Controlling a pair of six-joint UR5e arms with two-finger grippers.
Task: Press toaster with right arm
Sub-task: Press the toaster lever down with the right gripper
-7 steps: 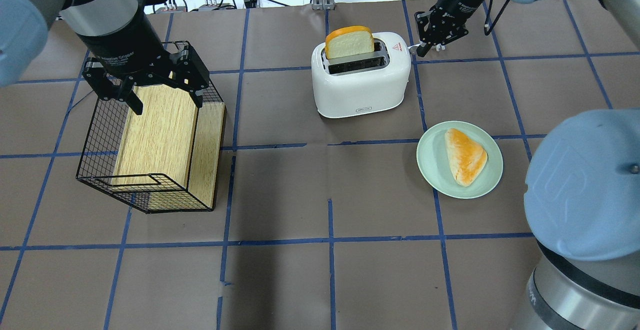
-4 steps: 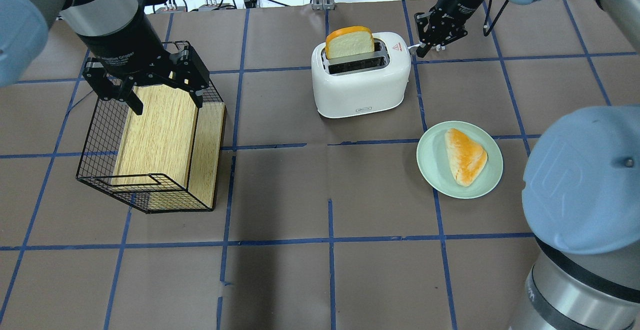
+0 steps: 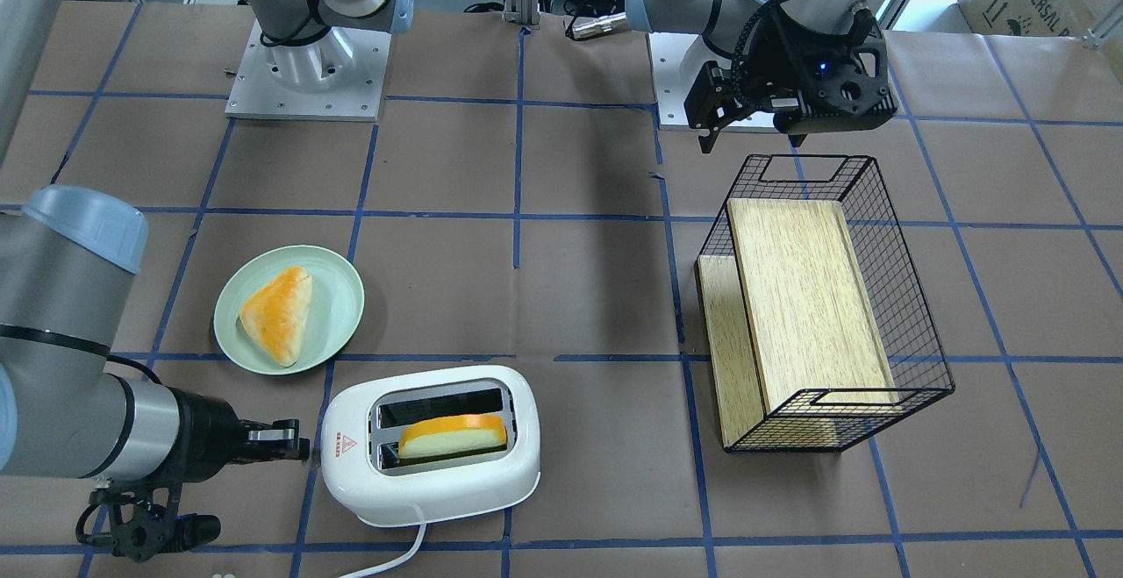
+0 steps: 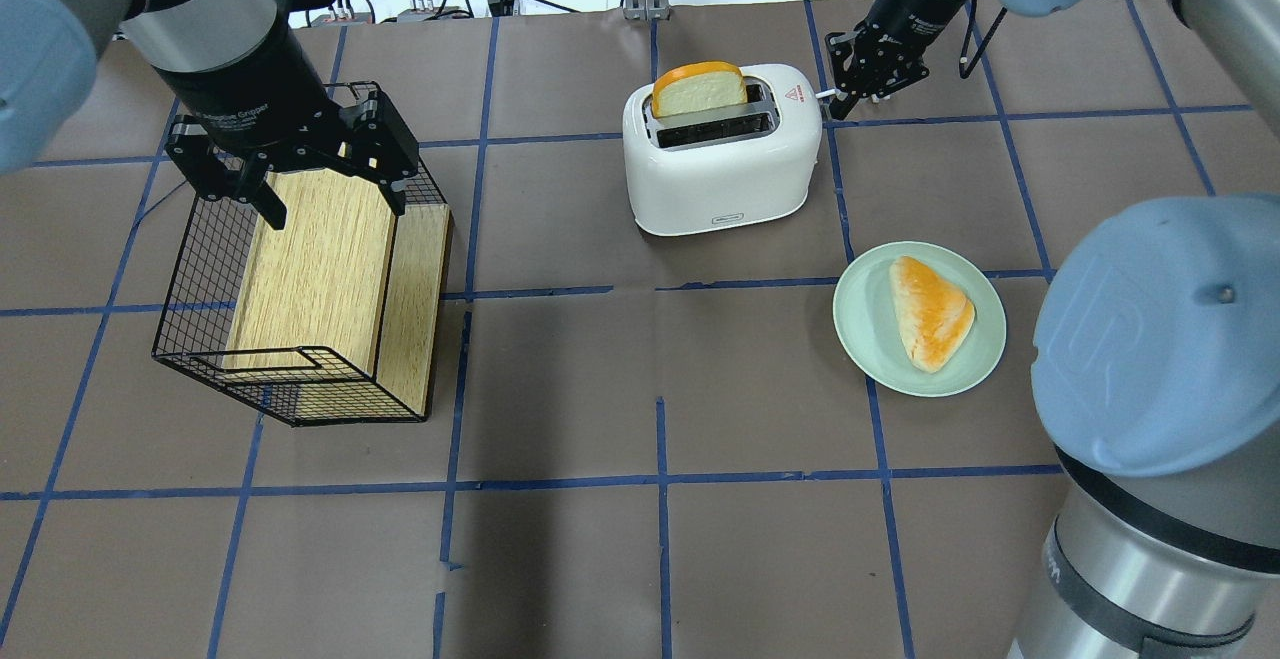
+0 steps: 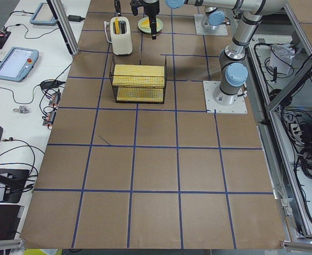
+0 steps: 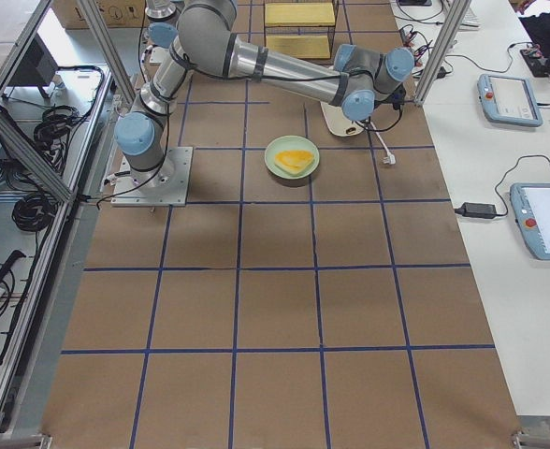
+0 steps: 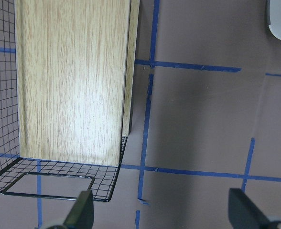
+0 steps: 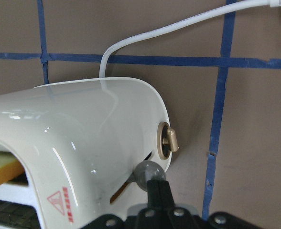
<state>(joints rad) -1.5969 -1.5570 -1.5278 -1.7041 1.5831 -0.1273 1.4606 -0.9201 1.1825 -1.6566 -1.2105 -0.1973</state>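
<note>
**Right gripper pinched shut at the toaster's lever knob**

We see the right gripper (image 8: 156,183) with its two fingers drawn together into one narrow black tip. It holds nothing. In the right wrist view the tip meets the top of the grey lever knob (image 8: 149,172) on the toaster's end wall, just below a small brass-coloured dial (image 8: 167,143). In the overhead view it sits just beside the end that carries the red triangle mark (image 4: 793,94).

The toaster (image 4: 720,169) stands upright on the far middle of the tabletop (image 4: 660,559), beyond the pale green plate (image 4: 850,309) with its pastry (image 4: 930,311). A bread slice (image 4: 698,87) stands in the slot farther from the robot, its top above the rim. The white cord (image 8: 145,36) runs away from the toaster's base across the tabletop.

The left gripper (image 4: 335,209) is spread wide and grips nothing. It hangs over the black wire basket (image 4: 200,339) that holds a wooden board (image 4: 320,259). The left wrist view shows its two fingertips (image 7: 81,212) well apart.

Some things stay unclear to us. The fingertip covers the top of the knob and part of the lever slot, so we cannot tell how far down the lever sits. The wrist view cuts off most of the toaster. In both side views the right gripper is too small to read.
</note>
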